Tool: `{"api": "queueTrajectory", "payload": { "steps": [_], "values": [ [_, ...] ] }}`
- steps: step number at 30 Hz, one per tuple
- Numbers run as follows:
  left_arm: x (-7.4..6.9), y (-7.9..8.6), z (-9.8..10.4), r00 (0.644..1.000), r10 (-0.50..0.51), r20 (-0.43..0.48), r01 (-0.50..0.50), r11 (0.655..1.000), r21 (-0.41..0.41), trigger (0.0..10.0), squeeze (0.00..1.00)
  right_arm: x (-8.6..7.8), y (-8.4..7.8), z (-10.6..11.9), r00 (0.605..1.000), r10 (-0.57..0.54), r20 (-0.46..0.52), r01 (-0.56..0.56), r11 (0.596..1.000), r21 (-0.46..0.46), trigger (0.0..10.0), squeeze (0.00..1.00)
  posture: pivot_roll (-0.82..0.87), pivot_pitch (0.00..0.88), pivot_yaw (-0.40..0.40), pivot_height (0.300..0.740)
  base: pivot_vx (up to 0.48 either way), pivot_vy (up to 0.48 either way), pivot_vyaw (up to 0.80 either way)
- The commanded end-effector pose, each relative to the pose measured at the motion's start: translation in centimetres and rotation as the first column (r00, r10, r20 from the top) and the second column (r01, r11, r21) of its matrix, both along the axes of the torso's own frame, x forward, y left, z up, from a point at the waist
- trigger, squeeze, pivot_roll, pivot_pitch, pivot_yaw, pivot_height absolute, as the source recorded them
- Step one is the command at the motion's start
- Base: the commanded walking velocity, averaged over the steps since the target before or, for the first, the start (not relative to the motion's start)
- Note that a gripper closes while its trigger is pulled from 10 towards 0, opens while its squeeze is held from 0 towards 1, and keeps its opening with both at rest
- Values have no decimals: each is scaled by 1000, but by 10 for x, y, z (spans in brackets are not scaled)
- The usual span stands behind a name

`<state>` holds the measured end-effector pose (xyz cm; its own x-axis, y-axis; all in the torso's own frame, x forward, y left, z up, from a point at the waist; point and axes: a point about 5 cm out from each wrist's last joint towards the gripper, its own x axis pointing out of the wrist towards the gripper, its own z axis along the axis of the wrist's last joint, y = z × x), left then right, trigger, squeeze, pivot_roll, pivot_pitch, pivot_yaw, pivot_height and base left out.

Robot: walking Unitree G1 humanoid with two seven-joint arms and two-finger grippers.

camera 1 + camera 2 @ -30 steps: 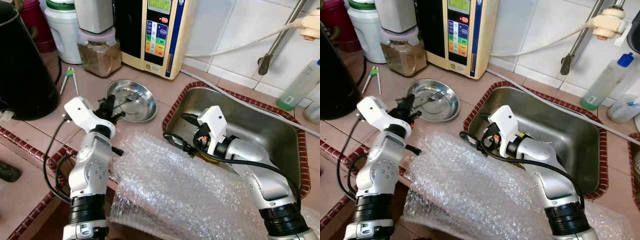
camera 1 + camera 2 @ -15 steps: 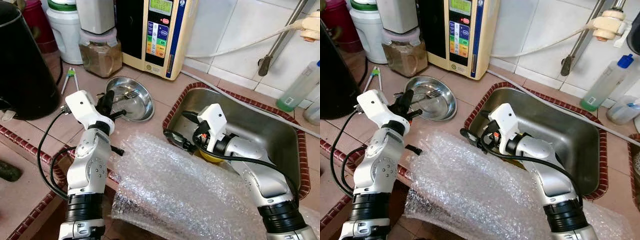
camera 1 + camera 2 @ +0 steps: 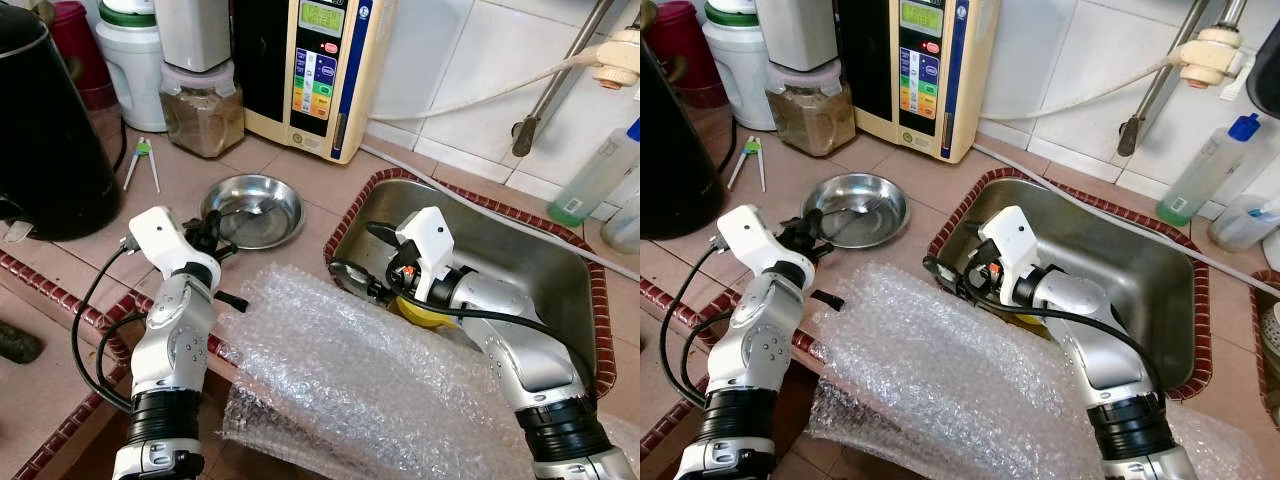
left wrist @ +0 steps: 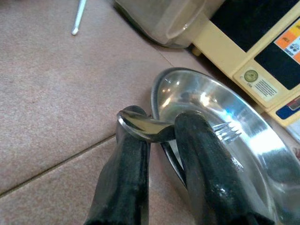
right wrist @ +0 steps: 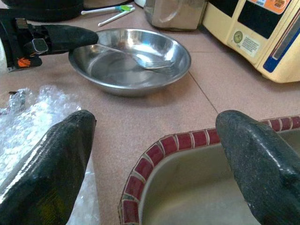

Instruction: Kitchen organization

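Left gripper (image 4: 157, 133) has its fingers pinched on the fork (image 4: 150, 127) by the handle tip, at the near rim of the steel bowl (image 3: 255, 210), centre-left of frame. That thin grip could let it twist or drag the bowl across the surface. Right gripper (image 5: 154, 140) hangs spread wide over the sink (image 3: 530, 250) edge, grasping nothing.

You have the bowl (image 3: 254, 210) at 11 o'clock, the sink (image 3: 520, 262) at 1 o'clock, the bubble wrap (image 3: 350, 380) nearest you.
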<state>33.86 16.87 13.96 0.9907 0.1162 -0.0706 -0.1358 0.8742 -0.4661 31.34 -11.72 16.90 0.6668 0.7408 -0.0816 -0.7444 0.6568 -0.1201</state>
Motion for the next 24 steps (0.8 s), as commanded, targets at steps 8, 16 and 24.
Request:
{"api": "queueTrajectory", "payload": {
  "steps": [8,16,24],
  "values": [
    [-2,0,-13,998,16,-56,-16,1000,-7,10000,1000,2,0,4,1000,-5,27,5,1000,-1,10000,0,25,51,-100,740,0,0,0],
    [-2,0,4,1000,7,26,-9,994,112,6000,0,2,-1,4,999,-10,30,10,1000,1,10000,0,22,56,-95,740,0,0,0],
    [-4,-3,15,995,-5,100,-15,980,196,0,0,3,1,4,999,-9,31,9,1000,4,10000,0,25,62,-92,740,0,0,0]
  ]
}}
